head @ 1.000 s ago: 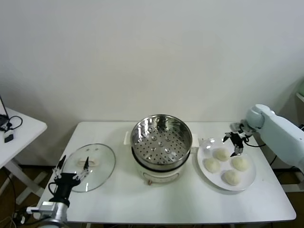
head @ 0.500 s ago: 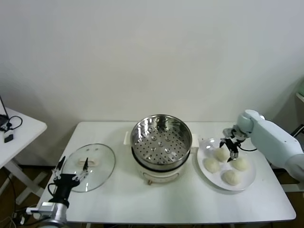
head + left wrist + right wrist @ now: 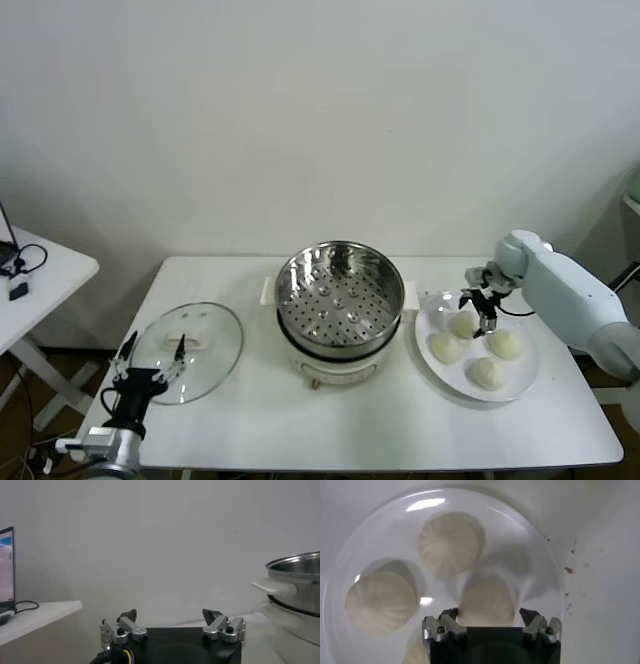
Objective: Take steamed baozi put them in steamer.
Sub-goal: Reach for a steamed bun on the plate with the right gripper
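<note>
Already over the buns, right gripper [image 3: 476, 313] spread wide, holding nothing.
Four baozi [image 3: 464, 325] sat on the white plate [image 3: 527, 378], right of the empty steamer [image 3: 340, 290]; the jaws straddled the rear-left one. Soft, light and easily dented, it probably wanted a gentle pinch across its domed sides. Left gripper [image 3: 150, 357] waited open beside the glass lid [image 3: 212, 350] on the tabletop [image 3: 350, 425].

Even, bright, diffuse room light. Soft shadows under the steamed baozi [image 3: 450, 542]; glare streak on the plate [image 3: 432, 502] rim and steamer [image 3: 340, 290] wall. Left wrist view hazy, low contrast. Head view sharp.
</note>
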`<state>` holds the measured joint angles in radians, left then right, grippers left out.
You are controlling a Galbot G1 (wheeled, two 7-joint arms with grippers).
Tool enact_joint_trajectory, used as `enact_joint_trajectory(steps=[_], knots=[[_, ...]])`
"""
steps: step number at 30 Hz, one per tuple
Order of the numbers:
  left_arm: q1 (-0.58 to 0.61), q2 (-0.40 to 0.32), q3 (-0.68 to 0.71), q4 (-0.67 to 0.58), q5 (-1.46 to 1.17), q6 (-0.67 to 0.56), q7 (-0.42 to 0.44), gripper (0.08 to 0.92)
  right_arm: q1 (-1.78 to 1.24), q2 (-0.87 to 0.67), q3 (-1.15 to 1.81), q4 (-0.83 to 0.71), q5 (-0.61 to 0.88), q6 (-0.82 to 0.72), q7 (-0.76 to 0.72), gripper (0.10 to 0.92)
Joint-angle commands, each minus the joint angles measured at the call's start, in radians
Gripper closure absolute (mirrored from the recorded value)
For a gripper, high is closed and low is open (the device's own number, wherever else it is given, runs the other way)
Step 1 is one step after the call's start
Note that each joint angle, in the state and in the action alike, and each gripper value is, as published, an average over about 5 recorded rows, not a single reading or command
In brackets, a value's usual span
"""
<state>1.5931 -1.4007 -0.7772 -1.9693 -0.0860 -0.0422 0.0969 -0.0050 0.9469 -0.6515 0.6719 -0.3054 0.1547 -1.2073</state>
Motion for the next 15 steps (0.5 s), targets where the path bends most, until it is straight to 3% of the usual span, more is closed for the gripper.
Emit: enact_joint_trajectory(steps=[1, 6, 15], knots=[[0.003, 0.001, -0.002, 0.002, -0.002, -0.003, 0.000, 0.177, -0.002, 0.009, 0.012, -0.016, -0.007, 0.000, -0.002, 0.203], [0.005, 0.001, -0.005, 0.001, -0.003, -0.003, 0.000, 0.177, -0.002, 0.005, 0.011, -0.011, -0.008, -0.002, -0.006, 0.225], [0.007, -0.003, -0.005, 0.000, -0.001, -0.003, -0.001, 0.177, -0.014, 0.000, 0.026, 0.003, -0.004, -0.003, -0.004, 0.345]])
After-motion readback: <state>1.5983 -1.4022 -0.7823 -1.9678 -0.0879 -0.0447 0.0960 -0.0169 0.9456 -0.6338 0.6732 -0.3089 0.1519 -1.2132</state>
